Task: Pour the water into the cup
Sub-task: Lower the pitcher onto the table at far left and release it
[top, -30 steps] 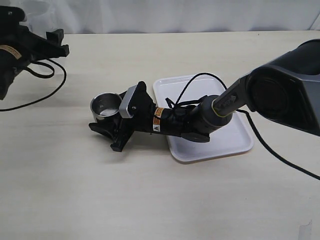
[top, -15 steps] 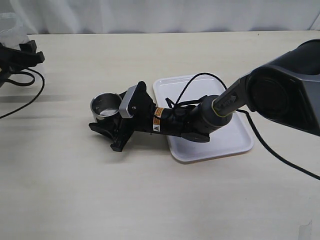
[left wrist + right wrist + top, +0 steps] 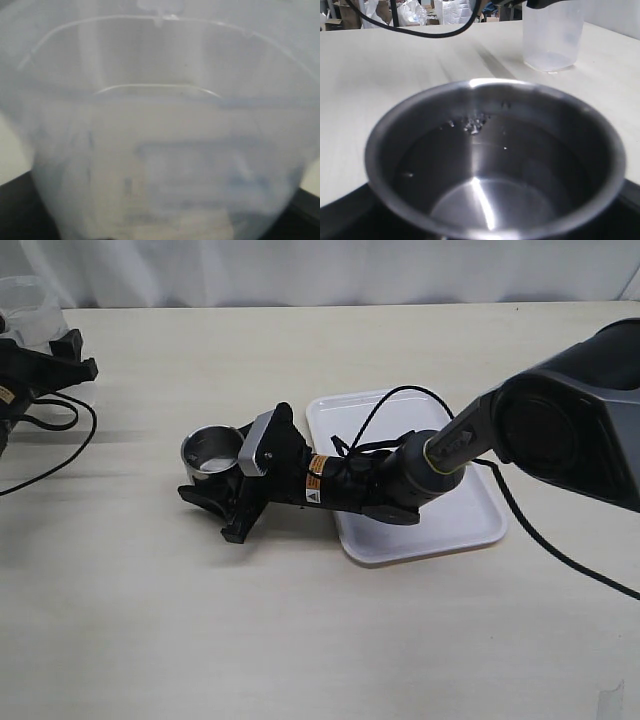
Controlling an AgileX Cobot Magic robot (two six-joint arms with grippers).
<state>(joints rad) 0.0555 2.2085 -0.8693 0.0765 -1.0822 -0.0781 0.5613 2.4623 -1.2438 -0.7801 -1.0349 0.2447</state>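
With the right fingers (image 3: 215, 502) closed around the cup (image 3: 210, 452) at centre-left, water (image 3: 485, 165) pooled inside, and the left fingers (image 3: 72, 364) gripping the upright beaker (image 3: 28, 302) at upper left, I judge pouring complete; next, I release both gently.

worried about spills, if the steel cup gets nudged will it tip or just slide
The cup looks short and wide, so it would probably slide rather than tip. Its shiny steel wall suggests it is stiff, not fragile, though perhaps slippery to hold. The water inside looks shallow, so it likely adds little weight but could slosh.
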